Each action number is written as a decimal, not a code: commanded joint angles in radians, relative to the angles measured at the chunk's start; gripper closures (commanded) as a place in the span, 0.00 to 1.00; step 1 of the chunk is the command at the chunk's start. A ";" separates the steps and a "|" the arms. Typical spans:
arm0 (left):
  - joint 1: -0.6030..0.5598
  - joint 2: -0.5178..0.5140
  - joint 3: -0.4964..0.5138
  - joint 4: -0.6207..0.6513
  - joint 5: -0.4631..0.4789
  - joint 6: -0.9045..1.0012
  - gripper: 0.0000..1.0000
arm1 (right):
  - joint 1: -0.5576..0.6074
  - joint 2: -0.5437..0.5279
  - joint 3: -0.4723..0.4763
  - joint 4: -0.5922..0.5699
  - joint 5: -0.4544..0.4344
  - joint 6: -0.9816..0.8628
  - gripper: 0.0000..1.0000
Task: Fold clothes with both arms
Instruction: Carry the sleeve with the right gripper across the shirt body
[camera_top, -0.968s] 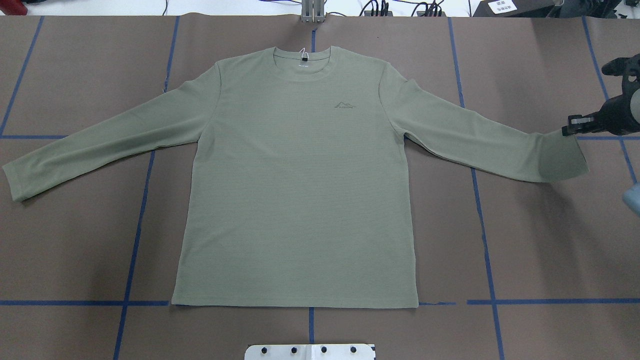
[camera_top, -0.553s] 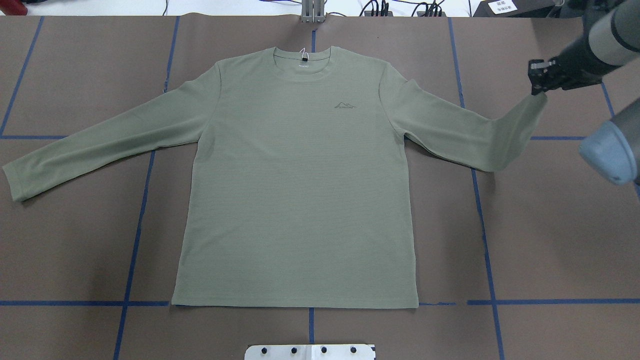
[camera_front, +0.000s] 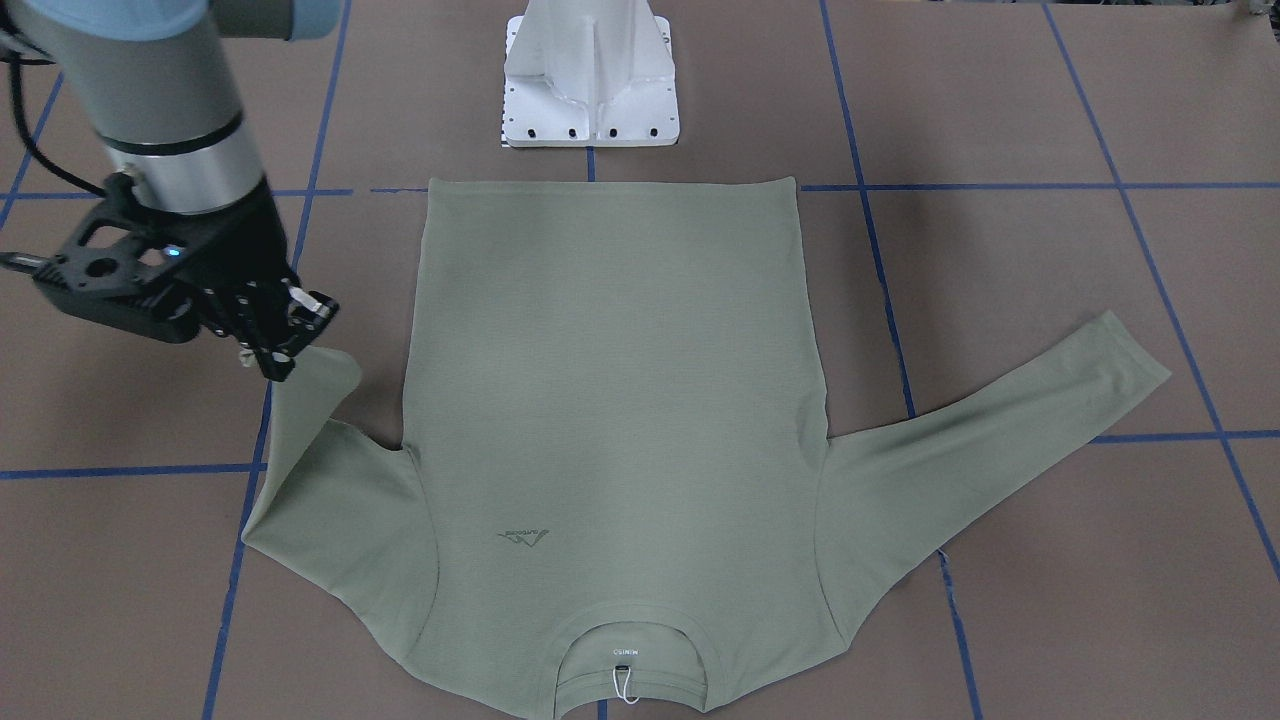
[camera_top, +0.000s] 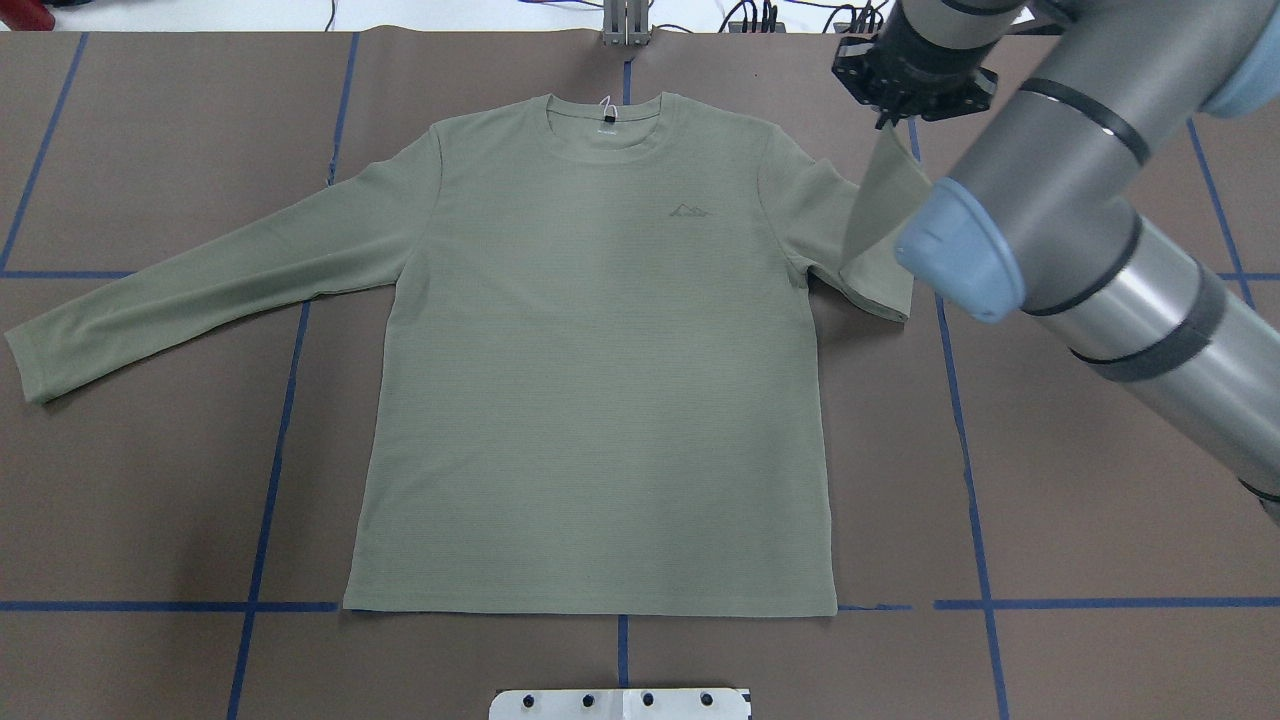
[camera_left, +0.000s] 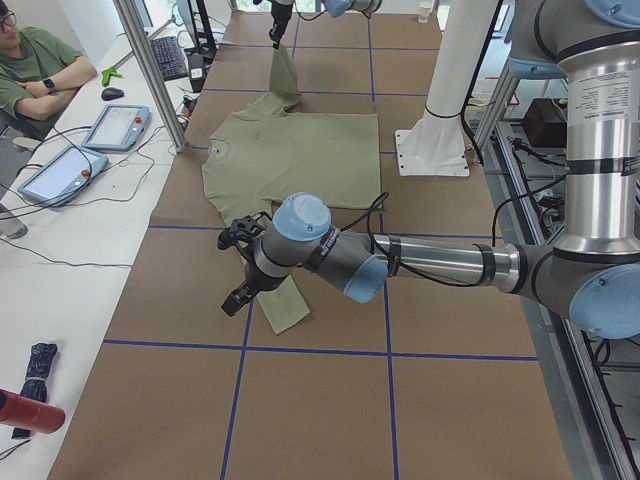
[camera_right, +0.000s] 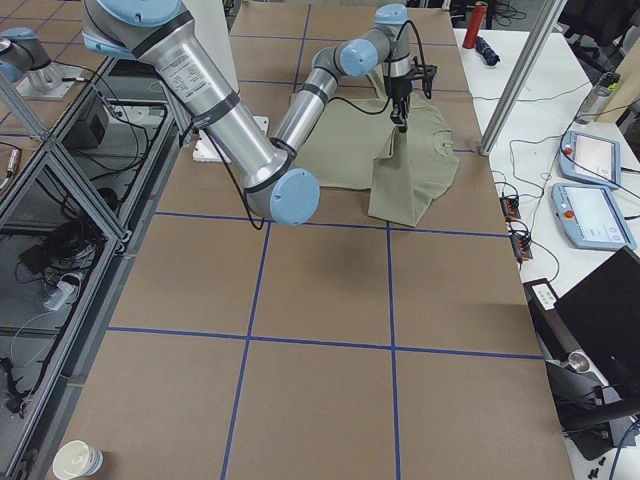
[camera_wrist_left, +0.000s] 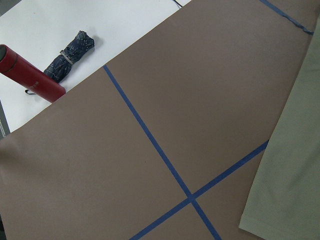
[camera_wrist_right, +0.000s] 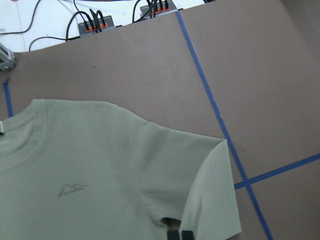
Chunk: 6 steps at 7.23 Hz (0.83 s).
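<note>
Brown tabletop (camera_top: 1100, 520) is covered mid-frame by the flat shirt (camera_top: 600, 380). One cuff (camera_top: 887, 142) is clamped and held up by the right gripper (camera_top: 893, 118), upper right; the body lies leftward. Whether the left gripper (camera_left: 237, 268) is closed cannot be told.

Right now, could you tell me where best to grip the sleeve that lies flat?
Its cuff, approached from the outer end: the sleeve lies flat and outstretched, and the cuff is its free tip, farthest from the body of the shirt.
</note>
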 joint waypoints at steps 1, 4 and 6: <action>0.001 0.000 0.002 0.000 0.001 -0.003 0.00 | -0.117 0.363 -0.373 -0.002 -0.131 0.259 1.00; 0.000 0.000 0.021 0.000 0.001 -0.003 0.00 | -0.287 0.541 -0.567 0.049 -0.313 0.389 1.00; 0.000 0.000 0.029 0.000 0.003 -0.003 0.00 | -0.387 0.564 -0.697 0.208 -0.442 0.423 1.00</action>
